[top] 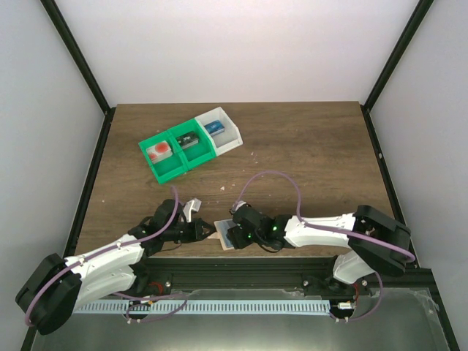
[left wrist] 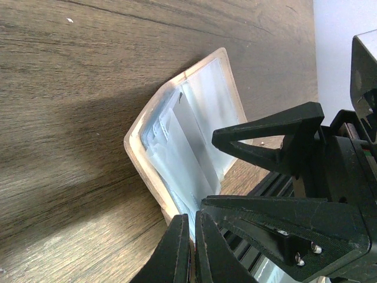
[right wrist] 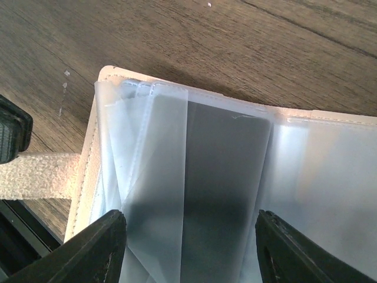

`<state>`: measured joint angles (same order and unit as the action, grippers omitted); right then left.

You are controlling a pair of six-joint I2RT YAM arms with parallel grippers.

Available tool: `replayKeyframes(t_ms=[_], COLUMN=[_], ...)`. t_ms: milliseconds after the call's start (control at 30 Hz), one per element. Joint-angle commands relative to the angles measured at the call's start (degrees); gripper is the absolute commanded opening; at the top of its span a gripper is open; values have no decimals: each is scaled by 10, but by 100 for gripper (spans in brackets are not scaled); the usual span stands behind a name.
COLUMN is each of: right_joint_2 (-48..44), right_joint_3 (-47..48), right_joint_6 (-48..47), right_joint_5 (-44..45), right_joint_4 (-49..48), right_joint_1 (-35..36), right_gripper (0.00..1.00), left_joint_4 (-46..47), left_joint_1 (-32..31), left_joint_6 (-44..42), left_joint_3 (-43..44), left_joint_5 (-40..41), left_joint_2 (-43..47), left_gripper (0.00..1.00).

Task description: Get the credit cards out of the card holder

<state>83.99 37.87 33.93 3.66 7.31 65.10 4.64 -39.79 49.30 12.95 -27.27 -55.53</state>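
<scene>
The card holder (top: 227, 235) lies open near the table's front edge, between my two grippers. In the left wrist view the card holder (left wrist: 177, 135) has tan edging and clear inner sleeves. My left gripper (left wrist: 192, 250) is shut on its tan tab. My right gripper (right wrist: 191, 250) is open, one finger on each side of the fanned sleeves (right wrist: 147, 171), just above them. A dark grey-blue rectangle (right wrist: 227, 177) shows inside a middle sleeve; I cannot tell whether it is a credit card. No loose card is in view. The tan tab (right wrist: 41, 174) sticks out at the left.
Two joined green bins (top: 175, 153) and a white bin (top: 219, 130) stand at the back left of centre, holding a red-orange item, a dark item and a blue item. The black frame rail (top: 241, 265) runs just in front of the holder.
</scene>
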Motion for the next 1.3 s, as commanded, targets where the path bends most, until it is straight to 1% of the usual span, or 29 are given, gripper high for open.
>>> replayKeyframes(t_ms=[0, 267, 467, 733, 1033, 1167, 1267], right_joint_2=[0, 19, 26, 23, 0, -14, -23], right_joint_3=[22, 27, 45, 69, 56, 47, 30], right_joint_6=[2, 7, 9, 23, 39, 38, 18], right_joint_5=[0, 5, 56, 124, 151, 146, 104], right_joint_4=[3, 10, 49, 102, 119, 110, 64], right_joint_1=[9, 14, 24, 40, 40, 41, 40], right_gripper=[63, 65, 65, 58, 53, 47, 45], left_joint_4=[19, 18, 6, 10, 5, 6, 7], left_joint_1=[1, 1, 1, 1, 1, 1, 1], left_joint_6=[2, 3, 0, 7, 5, 5, 5], left_joint_3=[-6, -6, -1, -14, -12, -11, -10], left_joint_5=[-2, -3, -3, 0, -3, -4, -4], left_joint_2=[0, 2, 7, 23, 24, 24, 22], left_gripper=[0, 0, 0, 0, 0, 0, 0])
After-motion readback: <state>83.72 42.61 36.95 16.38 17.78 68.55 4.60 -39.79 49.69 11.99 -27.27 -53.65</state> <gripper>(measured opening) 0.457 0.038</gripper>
